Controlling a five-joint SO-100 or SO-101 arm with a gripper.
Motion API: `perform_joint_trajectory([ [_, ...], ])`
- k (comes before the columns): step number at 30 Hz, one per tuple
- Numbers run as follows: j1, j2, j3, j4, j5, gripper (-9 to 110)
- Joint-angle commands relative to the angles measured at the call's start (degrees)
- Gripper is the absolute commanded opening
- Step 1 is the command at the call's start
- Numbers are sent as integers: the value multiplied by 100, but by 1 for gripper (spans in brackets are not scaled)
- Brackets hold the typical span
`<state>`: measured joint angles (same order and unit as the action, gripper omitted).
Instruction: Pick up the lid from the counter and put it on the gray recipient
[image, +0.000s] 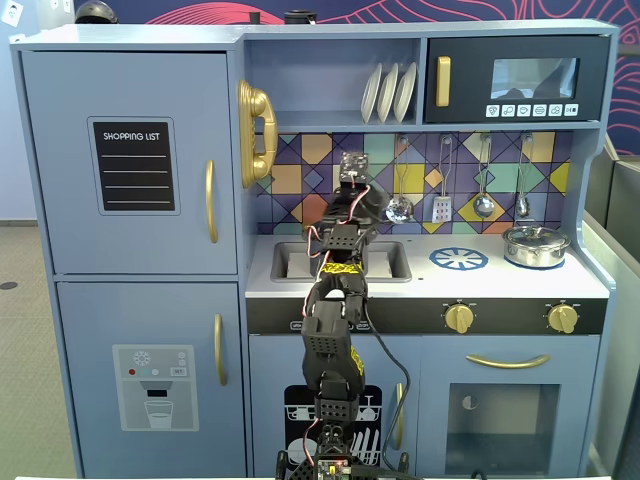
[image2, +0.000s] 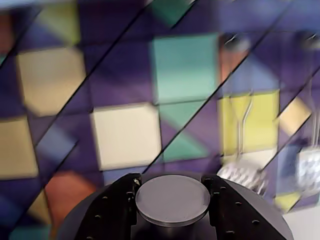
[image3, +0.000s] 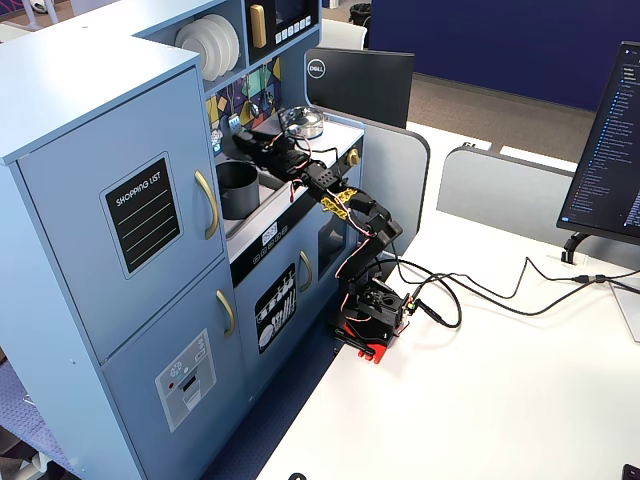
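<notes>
Wrist view, bottom centre: the gripper clamps the lid by its rim – a thin, stiff, light and probably slick disc, best held edge-on across its width – while in a fixed view the pot stands upper left of centre.

Both fixed views are evenly bright and sharp, with soft shadows; the wrist view is blurred, its tiled backsplash smeared.

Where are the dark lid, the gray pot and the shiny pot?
lid (image2: 172, 200): wrist view, flat top face.
gray pot (image3: 238, 190): a fixed view, outer side wall.
shiny pot (image: 536, 246): a fixed view, front wall.
</notes>
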<state>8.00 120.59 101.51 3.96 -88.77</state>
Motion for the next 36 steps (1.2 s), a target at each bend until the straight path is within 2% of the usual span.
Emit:
perform_joint_trajectory([
  [1,-211,220,9,-264,-97,0],
  [36,-642,-123,800,-800,-158,0],
])
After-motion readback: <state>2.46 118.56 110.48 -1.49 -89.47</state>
